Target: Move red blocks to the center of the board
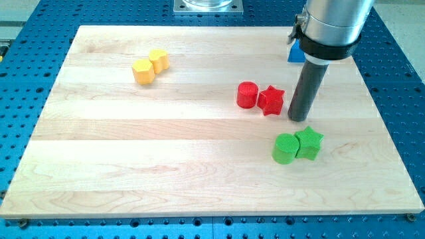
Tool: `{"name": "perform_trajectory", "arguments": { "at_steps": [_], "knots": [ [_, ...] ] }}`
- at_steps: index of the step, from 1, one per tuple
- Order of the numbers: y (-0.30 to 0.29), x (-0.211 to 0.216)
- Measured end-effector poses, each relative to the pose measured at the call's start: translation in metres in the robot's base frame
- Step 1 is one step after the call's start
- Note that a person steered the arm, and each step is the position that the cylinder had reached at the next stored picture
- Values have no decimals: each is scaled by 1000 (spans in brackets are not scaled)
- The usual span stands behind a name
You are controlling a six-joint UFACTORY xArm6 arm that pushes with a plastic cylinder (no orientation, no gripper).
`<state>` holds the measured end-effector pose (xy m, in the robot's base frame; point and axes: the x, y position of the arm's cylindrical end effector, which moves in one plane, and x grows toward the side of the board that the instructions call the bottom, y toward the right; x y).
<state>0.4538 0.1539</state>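
Across the wooden board [99, 172] you can see three pairs of blocks, with a blue block [295, 53] mostly hidden behind the arm at the view's top right. Your rod carries no jaws, so nothing is clamped: my tip [299, 119] rests on the board, just to the view's right of the red star [271, 100], close by but seemingly not quite touching.

That is the relation to watch. Both red blocks lie to the view's left of the tip, the red cylinder [247, 94] touching the star's far side, so the pair runs roughly left to right, right of the board's middle. A leftward push looks likely to carry both toward centre.

The green cylinder [285, 148] and green star [309, 143] sit just below the tip; the yellow blocks [150, 66] are well apart, top left.
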Motion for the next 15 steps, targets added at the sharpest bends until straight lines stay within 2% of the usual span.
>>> {"name": "perform_trajectory", "arguments": {
  "at_steps": [3, 5, 6, 7, 8, 9, 10, 15],
  "knots": [
    [-18, 4],
    [-55, -24],
    [-51, -9],
    [11, -37],
    [-4, -61],
    [-45, -61],
    [-53, -61],
    [27, -47]
  ]
}}
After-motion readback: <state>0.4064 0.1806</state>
